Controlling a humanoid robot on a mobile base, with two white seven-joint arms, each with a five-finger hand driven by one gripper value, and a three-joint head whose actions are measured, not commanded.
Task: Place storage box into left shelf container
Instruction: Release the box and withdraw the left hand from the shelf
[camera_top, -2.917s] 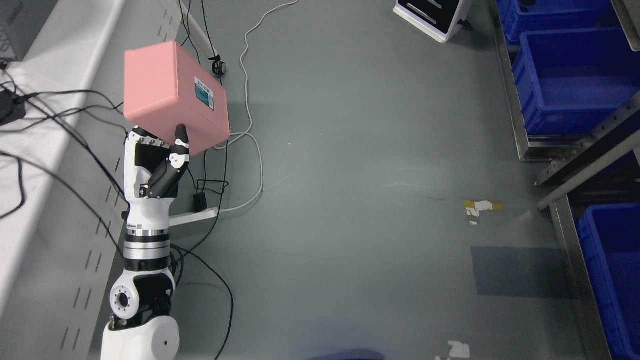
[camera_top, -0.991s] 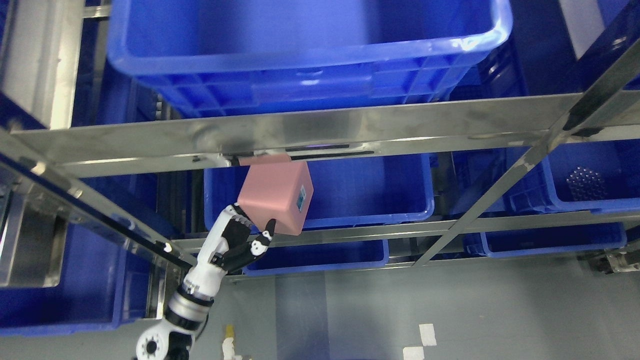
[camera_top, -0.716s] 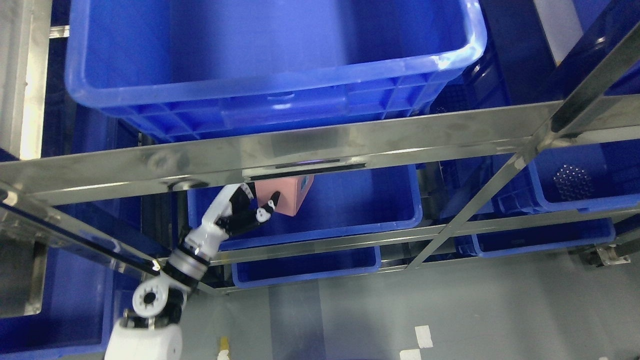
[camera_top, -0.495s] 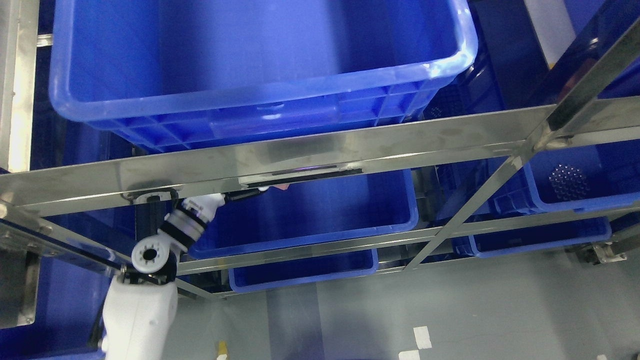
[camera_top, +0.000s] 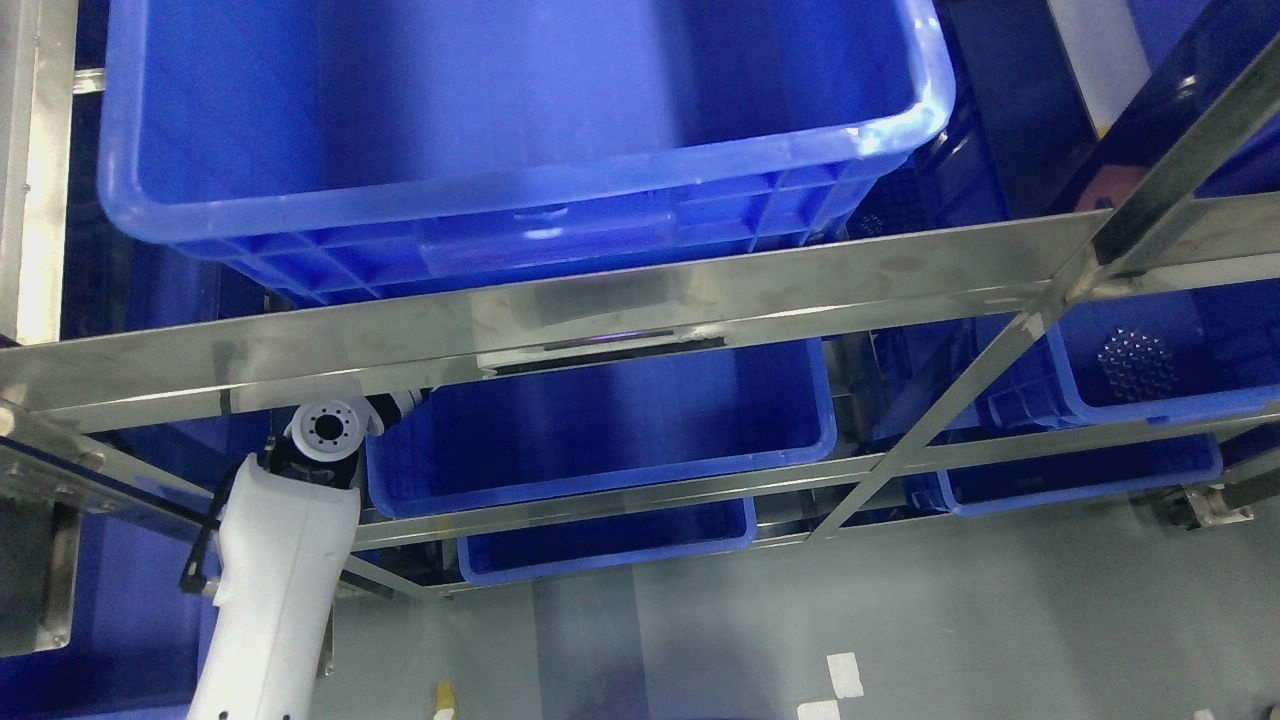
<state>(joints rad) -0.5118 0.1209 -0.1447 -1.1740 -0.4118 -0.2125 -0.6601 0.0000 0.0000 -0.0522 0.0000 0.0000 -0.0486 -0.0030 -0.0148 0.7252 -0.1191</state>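
Left arm (camera_top: 275, 590): I am reaching up from the lower left, with my white forearm rising to the wrist joint (camera_top: 327, 428) just under the steel shelf rail (camera_top: 600, 310).
Left hand: it is lying hidden behind that rail, so I cannot tell whether it is grasping, clenched or released.
Storage box: I am not seeing it anywhere; if it is beyond my wrist, the rail is covering it, and I cannot tell where it is resting.
Middle blue container (camera_top: 620, 470): it is sitting on the shelf level below the rail, directly right of my wrist joint; the part of its interior in view is showing only blue walls and floor.
Upper blue container (camera_top: 520, 200): it is sitting on the level above the rail and filling most of the upper picture.
Lower blue container (camera_top: 610, 545): it is showing beneath the middle one, near the grey floor (camera_top: 800, 620).
Right blue container (camera_top: 1150, 390): it is sitting beyond the diagonal steel brace (camera_top: 960, 410), with a perforated patch on its inner wall.
Right arm: it is not appearing in the head view.
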